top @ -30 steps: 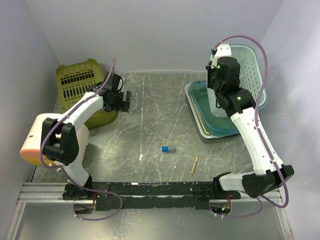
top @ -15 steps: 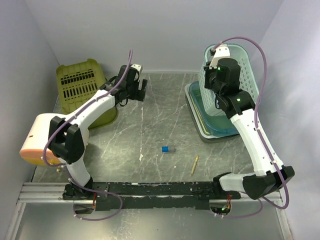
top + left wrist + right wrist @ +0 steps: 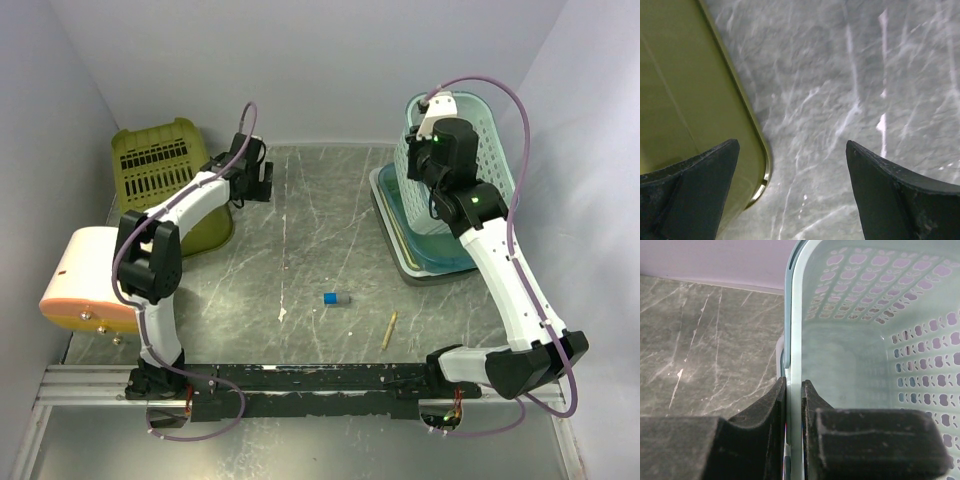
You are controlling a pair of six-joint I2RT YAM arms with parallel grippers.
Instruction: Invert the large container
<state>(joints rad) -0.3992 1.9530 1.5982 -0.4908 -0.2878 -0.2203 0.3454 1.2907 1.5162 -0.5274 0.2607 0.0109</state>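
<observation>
The large container is a teal perforated basket (image 3: 478, 140) at the back right, lifted and tipped steeply on edge above a blue tray (image 3: 432, 240). My right gripper (image 3: 424, 172) is shut on the basket's left rim. In the right wrist view the rim (image 3: 794, 315) runs straight up between my pads (image 3: 777, 405), and the basket's inside (image 3: 875, 325) fills the right side. My left gripper (image 3: 257, 186) is open and empty over the table at the back left, beside an olive tray (image 3: 685, 100). Its fingers (image 3: 890, 190) are wide apart.
An olive slatted basket (image 3: 155, 160) leans at the back left on the olive tray (image 3: 208, 232). A small blue item (image 3: 337, 298) and a thin wooden stick (image 3: 389, 330) lie mid-table. A cream and orange object (image 3: 75, 285) sits at the left edge.
My right gripper still holds the teal basket tipped up steeply. My left arm swung out towards the back middle, then drew back beside the olive tray.
</observation>
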